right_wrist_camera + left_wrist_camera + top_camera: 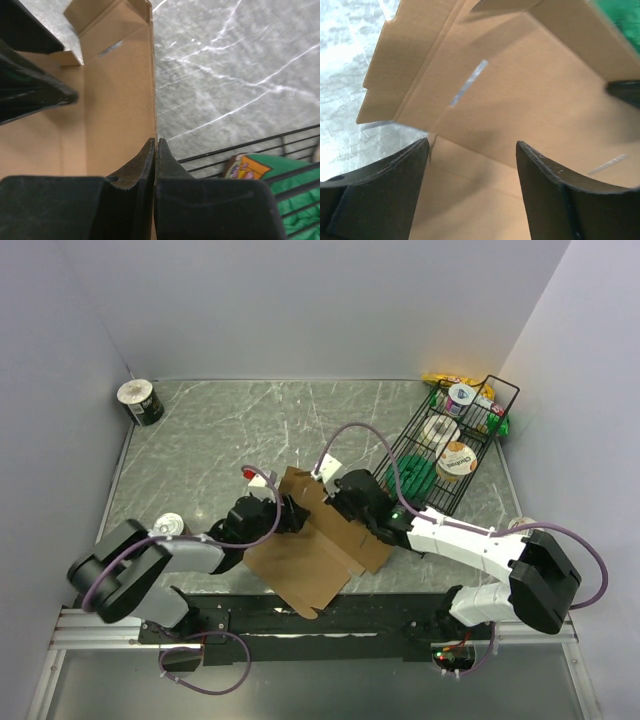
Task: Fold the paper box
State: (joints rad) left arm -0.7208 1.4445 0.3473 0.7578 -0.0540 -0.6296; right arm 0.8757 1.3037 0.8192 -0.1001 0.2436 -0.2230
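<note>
The paper box (318, 552) is a brown cardboard sheet, partly folded, lying near the table's front edge between both arms. In the left wrist view its panels (520, 100) rise around my left gripper (472, 150), which stands open over the inner floor, and nothing sits between its fingers (395, 185). From above, the left gripper (287, 512) is at the box's left flap. My right gripper (156, 142) is shut on the upright edge of a cardboard wall (120, 90). In the top view the right gripper (342, 502) is at the box's back edge.
A black wire basket (493, 386) holding cups and packets stands at the back right, close behind the right arm. A dark roll (140, 402) sits in the back left corner. A small can (170, 525) is beside the left arm.
</note>
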